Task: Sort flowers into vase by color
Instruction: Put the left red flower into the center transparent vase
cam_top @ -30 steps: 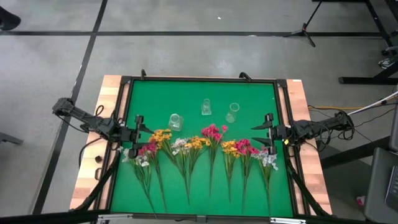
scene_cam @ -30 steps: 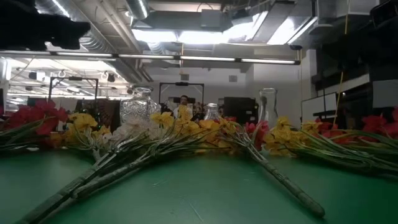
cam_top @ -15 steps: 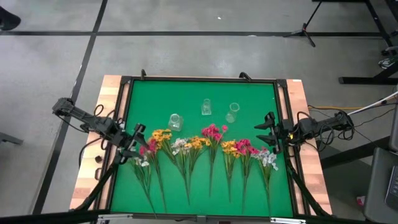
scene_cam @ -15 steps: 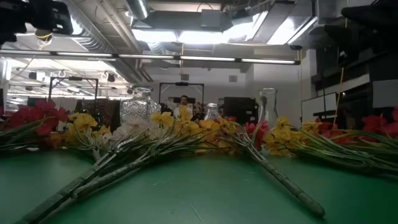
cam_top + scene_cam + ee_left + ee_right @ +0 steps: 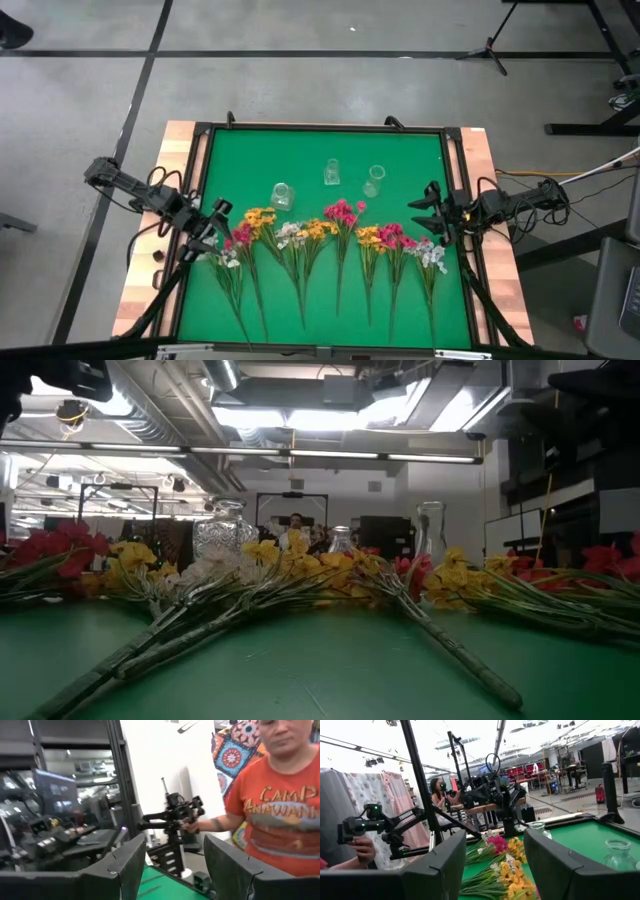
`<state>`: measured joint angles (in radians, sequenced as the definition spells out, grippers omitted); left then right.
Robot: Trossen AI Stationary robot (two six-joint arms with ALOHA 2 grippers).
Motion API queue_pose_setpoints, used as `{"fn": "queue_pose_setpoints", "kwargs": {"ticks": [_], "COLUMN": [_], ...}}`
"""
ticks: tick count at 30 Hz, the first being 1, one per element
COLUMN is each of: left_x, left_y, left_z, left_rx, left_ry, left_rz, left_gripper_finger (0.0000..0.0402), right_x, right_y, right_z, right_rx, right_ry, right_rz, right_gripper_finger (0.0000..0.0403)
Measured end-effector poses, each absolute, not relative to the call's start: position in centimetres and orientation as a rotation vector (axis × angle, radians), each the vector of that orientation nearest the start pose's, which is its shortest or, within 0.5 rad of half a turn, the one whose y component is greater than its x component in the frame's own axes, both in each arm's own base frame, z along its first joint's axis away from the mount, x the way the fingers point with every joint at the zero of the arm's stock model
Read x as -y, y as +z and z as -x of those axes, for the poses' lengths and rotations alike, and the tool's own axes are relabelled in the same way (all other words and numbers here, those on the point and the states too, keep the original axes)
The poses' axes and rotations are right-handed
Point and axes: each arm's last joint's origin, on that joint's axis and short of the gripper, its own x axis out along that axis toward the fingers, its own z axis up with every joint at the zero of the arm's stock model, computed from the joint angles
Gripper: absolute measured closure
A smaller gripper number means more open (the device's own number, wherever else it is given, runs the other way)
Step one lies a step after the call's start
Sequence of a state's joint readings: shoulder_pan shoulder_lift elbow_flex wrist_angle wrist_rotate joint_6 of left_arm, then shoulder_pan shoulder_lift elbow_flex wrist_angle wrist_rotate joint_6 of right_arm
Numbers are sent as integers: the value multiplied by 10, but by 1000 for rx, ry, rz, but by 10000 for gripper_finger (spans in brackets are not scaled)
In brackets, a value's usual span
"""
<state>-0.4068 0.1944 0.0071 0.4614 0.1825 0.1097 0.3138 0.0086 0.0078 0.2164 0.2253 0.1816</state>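
Observation:
The flowers (image 5: 330,235) lie in a row across the green mat (image 5: 320,145), blossoms toward the far side, stems toward the near edge: magenta-pink, yellow-orange and white sprigs, some crossing each other (image 5: 300,575). Three clear glass vases (image 5: 282,196) (image 5: 331,173) (image 5: 374,180) stand upright behind them. My left gripper (image 5: 217,218) hovers open at the row's left end, above the mat; nothing is between its fingers (image 5: 175,845). My right gripper (image 5: 425,210) hovers open at the row's right end, also with nothing in it (image 5: 495,840), looking across the blossoms (image 5: 502,860).
A black frame (image 5: 320,128) rims the mat on a wooden table (image 5: 150,270). Beyond the table, a person in an orange shirt (image 5: 280,805) shows in the left wrist view. A hand (image 5: 362,847) on a control arm shows in the right wrist view.
My left gripper has tipped upward and rolled about its own line, shifting slightly toward the near edge at the row's left end; it now shows at the low view's upper left. My right gripper has rolled in place. Both stay open. The flowers and vases have not moved.

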Motion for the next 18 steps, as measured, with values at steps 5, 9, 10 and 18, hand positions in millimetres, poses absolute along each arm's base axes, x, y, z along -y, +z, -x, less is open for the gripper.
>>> {"fn": "queue_pose_setpoints", "kwargs": {"ticks": [5,9,10,18], "left_x": [45,39,36,29], "left_y": [195,205,208,220], "left_z": [-95,-94,-94,-97], "left_rx": [307,391,411,397], "left_ry": [-512,-340,-271,-23], "left_rz": [-40,92,132,323], "left_gripper_finger": [205,205,205,205], "right_x": [-23,-21,-21,-20], "right_y": [185,187,187,187], "right_z": [-92,-92,-92,-92], "right_rx": [194,213,216,219], "right_ry": [92,46,41,-8], "right_rz": [-239,-278,-282,-278], "right_gripper_finger": [203,203,203,203]}}
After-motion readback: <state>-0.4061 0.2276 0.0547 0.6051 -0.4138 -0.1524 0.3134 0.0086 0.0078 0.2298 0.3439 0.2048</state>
